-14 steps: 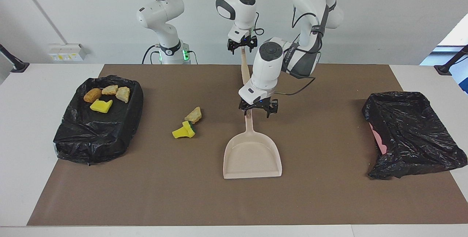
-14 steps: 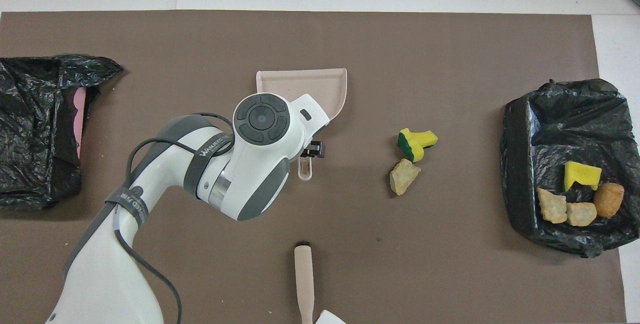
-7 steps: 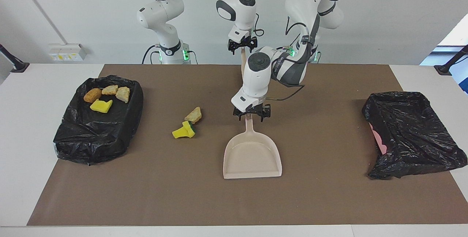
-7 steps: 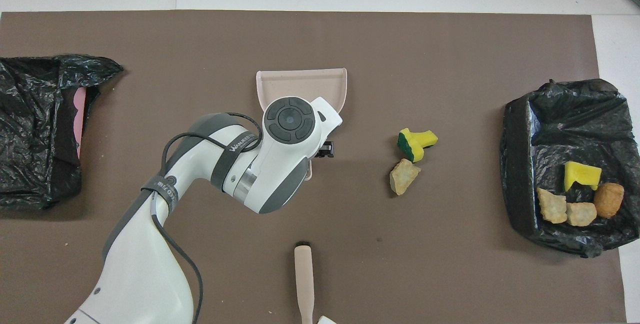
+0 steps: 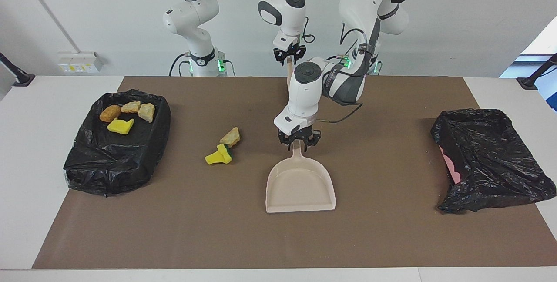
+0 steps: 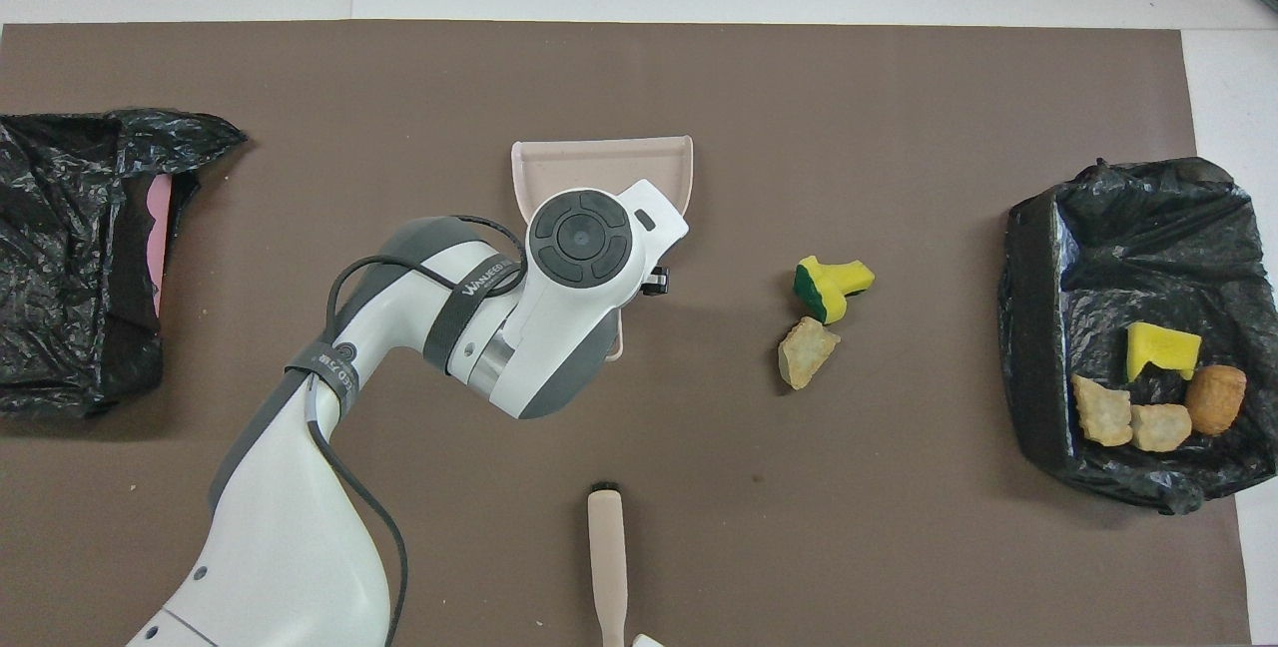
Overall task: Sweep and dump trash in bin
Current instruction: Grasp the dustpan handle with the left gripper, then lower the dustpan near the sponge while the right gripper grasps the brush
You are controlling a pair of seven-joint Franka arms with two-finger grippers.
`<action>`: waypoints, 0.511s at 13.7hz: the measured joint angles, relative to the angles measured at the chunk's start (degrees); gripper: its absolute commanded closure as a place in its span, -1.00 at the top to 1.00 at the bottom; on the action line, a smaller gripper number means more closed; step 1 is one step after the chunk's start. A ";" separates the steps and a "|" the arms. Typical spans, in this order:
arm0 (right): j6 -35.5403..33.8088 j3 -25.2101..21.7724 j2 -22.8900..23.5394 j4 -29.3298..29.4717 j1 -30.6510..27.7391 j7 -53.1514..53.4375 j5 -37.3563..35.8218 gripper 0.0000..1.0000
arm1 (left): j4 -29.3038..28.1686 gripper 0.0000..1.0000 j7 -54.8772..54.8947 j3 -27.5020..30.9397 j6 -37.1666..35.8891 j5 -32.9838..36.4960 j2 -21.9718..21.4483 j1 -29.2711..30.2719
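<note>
A: Two grippers? Right gripper [image 5: 289, 55] was closing on the brush [image 6: 606, 555] handle, nearest the robots.
B: Left gripper [image 5: 298, 139] was down at the dustpan [image 5: 300, 186] handle; grip unclear. Loose trash [image 5: 222, 148] lay beside, toward the right arm's end; four scraps sat in the bin [image 5: 87, 160].

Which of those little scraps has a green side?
The yellow sponge piece lying loose on the brown mat beside a beige chunk. It alone shows a dark green backing; the yellow piece in the bin is plain yellow.
</note>
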 measured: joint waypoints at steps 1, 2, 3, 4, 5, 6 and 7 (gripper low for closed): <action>0.04 -0.07 0.14 0.00 -0.03 0.01 0.00 -1.00 | 0.03 -0.41 0.00 0.00 0.00 0.10 0.04 0.00; 0.13 -0.17 0.34 0.02 -0.08 0.05 0.02 -1.00 | 0.06 -0.44 0.00 0.00 0.00 0.19 0.06 -0.01; 0.22 -0.27 0.58 0.09 -0.12 0.05 0.02 -1.00 | 0.07 -0.50 0.00 0.00 0.00 0.23 0.06 -0.02; 0.24 -0.41 0.76 0.28 -0.17 0.05 0.02 -1.00 | 0.09 -0.57 0.04 0.01 0.00 0.25 0.07 -0.03; 0.24 -0.55 0.96 0.60 -0.27 0.05 0.02 -1.00 | 0.10 -0.61 0.05 0.02 -0.02 0.26 0.08 -0.08; 0.22 -0.61 1.27 1.11 -0.76 0.05 0.02 -1.00 | 0.10 -0.69 0.05 0.02 -0.05 0.28 0.09 -0.14; 0.03 -0.64 1.58 1.75 -1.52 0.05 -0.03 -1.00 | 0.14 -0.79 0.15 0.02 -0.23 0.49 0.09 -0.18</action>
